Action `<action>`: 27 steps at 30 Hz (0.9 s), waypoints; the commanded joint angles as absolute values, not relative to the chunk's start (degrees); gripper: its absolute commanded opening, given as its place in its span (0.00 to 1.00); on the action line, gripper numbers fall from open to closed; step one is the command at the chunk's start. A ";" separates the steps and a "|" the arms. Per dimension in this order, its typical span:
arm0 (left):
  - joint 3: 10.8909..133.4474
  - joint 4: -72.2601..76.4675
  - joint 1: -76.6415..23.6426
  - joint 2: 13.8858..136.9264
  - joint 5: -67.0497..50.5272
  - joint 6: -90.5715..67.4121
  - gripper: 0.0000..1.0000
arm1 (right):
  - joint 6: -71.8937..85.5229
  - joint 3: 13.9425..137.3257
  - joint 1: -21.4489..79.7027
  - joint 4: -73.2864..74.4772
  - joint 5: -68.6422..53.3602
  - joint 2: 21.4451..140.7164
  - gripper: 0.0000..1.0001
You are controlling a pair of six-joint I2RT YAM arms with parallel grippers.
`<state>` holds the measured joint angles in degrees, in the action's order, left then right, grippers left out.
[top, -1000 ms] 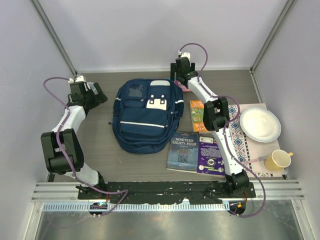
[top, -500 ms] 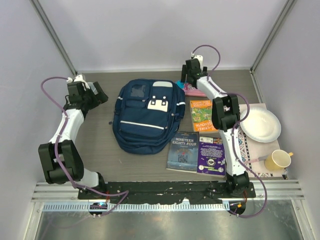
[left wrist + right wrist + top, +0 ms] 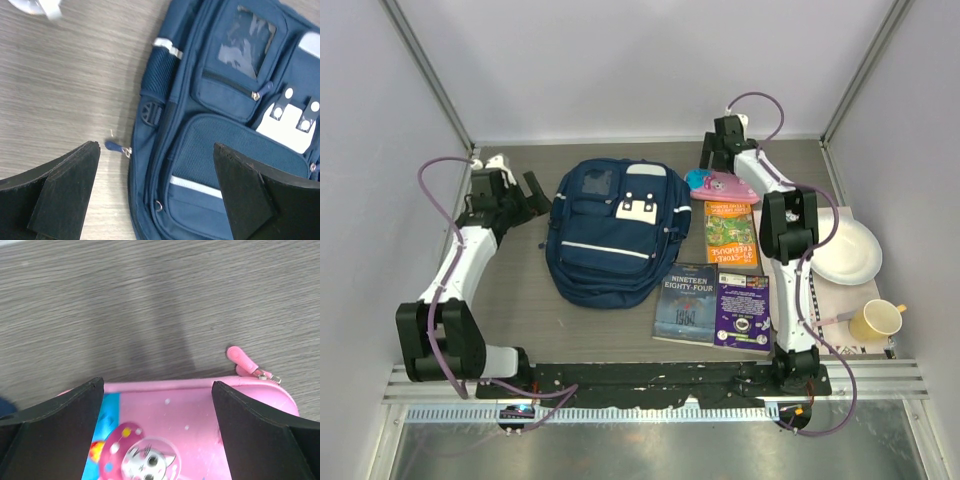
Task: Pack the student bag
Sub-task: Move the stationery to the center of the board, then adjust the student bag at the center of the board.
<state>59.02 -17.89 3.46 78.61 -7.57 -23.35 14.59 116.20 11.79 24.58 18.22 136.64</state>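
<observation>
From above: the student bag [image 3: 612,230] lies flat mid-table, front side up. The left gripper [image 3: 534,188] hovers just beside its left edge, and the right gripper [image 3: 715,160] hangs over a pink pencil case [image 3: 720,185]. Left wrist: jaws spread wide, empty, bag below. Right wrist: jaws wide apart too, gripping nothing, pink case beneath.

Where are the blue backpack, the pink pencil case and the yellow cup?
blue backpack [image 3: 610,265]: top view, on its lower front pocket.
pink pencil case [image 3: 182,407]: right wrist view, on its pink lid.
yellow cup [image 3: 876,320]: top view, on its open mouth.
</observation>
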 commanded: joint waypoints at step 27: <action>46.06 -28.74 -8.53 60.21 -6.68 -28.56 0.98 | 40.97 66.87 28.65 3.77 -12.04 104.66 0.81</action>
